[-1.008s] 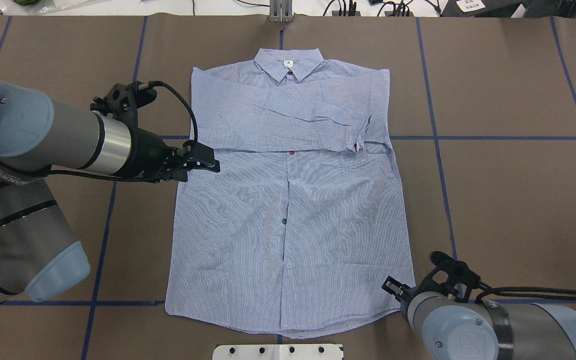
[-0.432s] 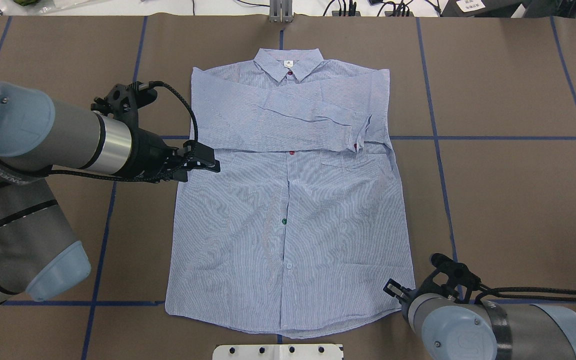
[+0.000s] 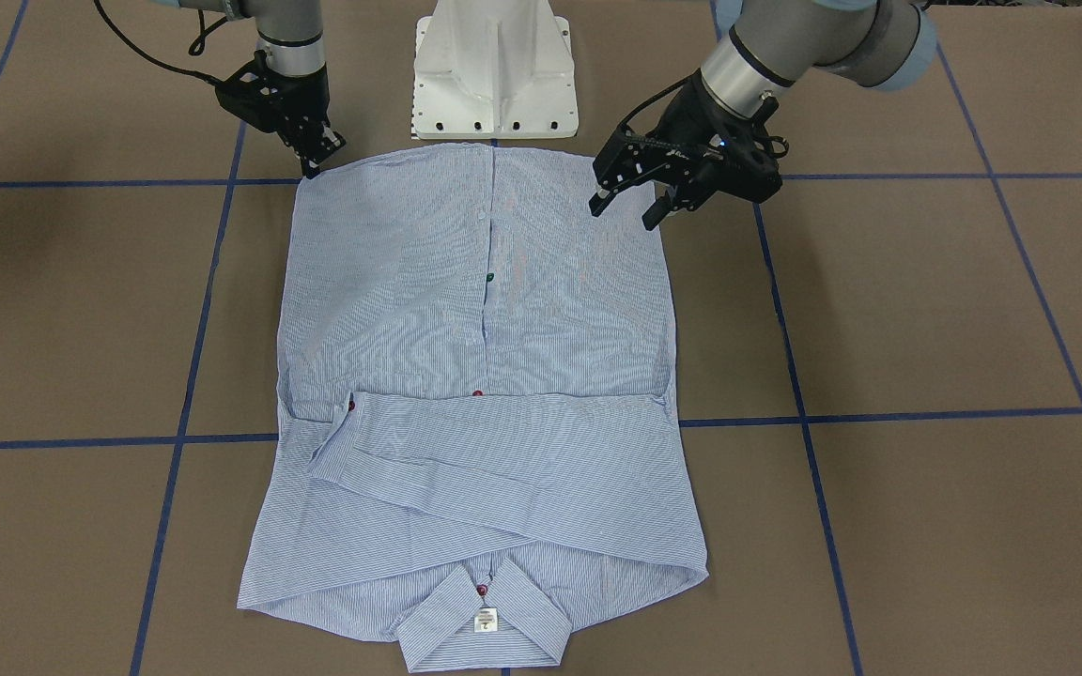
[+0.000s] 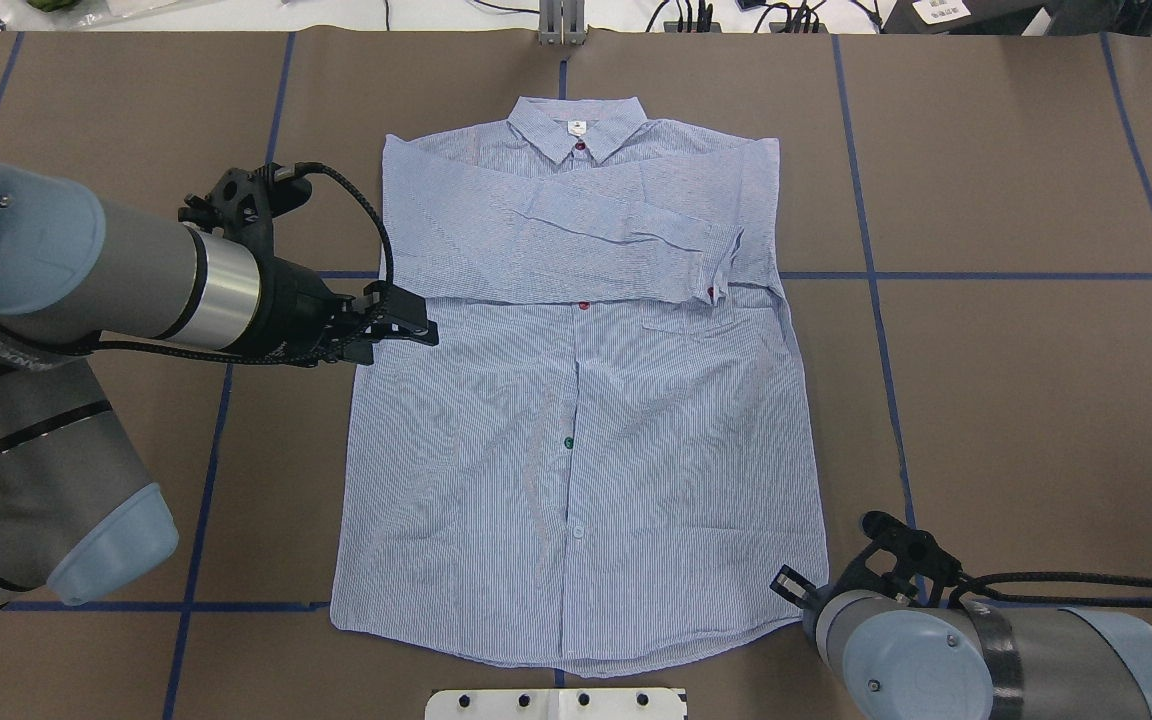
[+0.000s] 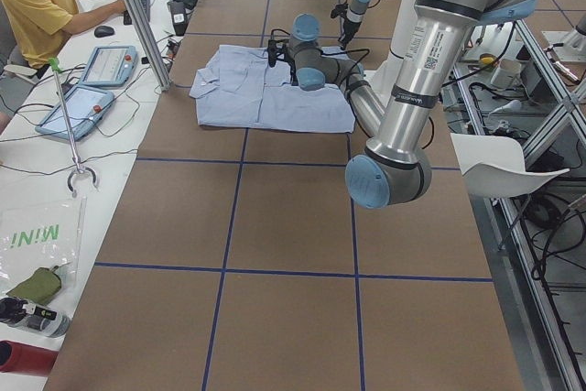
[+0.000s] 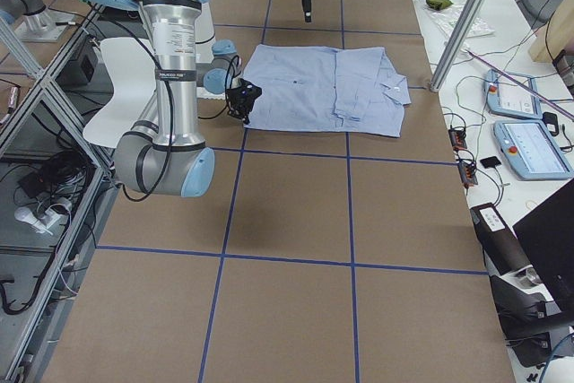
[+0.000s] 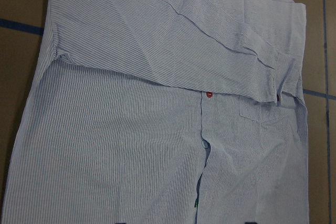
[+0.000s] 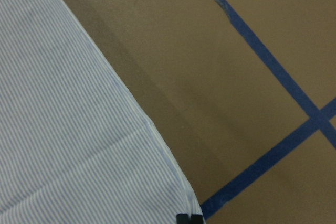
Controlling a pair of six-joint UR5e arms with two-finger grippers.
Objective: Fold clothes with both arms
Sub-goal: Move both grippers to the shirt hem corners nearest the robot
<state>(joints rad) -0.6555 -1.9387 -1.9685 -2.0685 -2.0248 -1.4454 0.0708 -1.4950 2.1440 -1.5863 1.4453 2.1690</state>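
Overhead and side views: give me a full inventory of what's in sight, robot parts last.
Light blue, white-striped button-up shirt: one, flat at table centre, sleeves folded across chest.
Brown table cover with blue tape grid: one, under the shirt.
White pedestal base: one, at the shirt's hem end.
Grey tablet-like pendants: two, on the white side desk.
Person in yellow top: one, at that desk.
Left gripper: black, open, over shirt's side.
Right gripper: black, at hem corner; nearly closed.
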